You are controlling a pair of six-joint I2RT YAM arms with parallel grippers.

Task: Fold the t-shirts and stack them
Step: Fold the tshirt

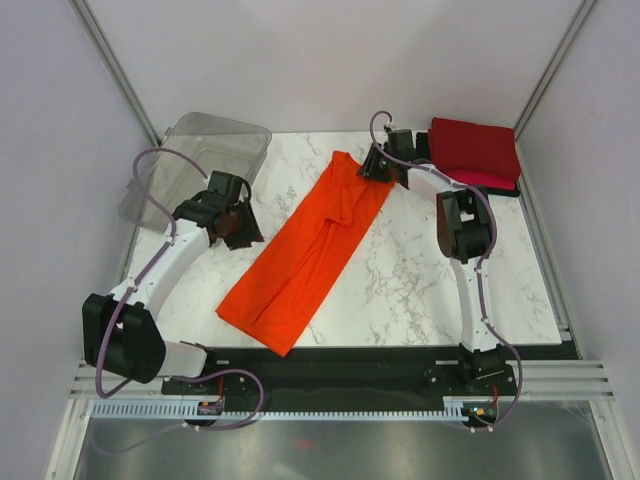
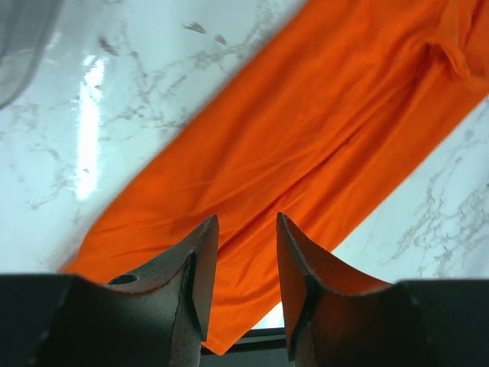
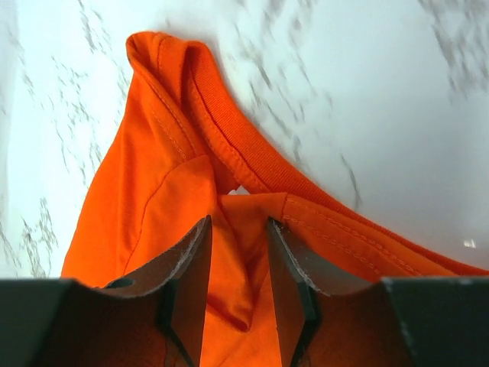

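While the orange t-shirt (image 1: pixel 305 250) lay as a long, narrow folded strip slanting across the marble table (image 1: pixel 440 290), from the near left up toward the far right, you had your left gripper (image 2: pixel 246 225) poised above the strip's near half. Its jaws stood apart and held nothing. Your right gripper (image 3: pixel 238 225) sat at the shirt's far end, just short of the collar (image 3: pixel 229 145). Its jaws were likewise apart, with orange cloth lying in the gap between them and not pinched. In the far right corner, a folded dark red t-shirt (image 1: pixel 475 148) rested on a pinkish-red one (image 1: pixel 490 181), well apart from the orange one. The clear plastic bin (image 1: pixel 200 160) stood at the far left.
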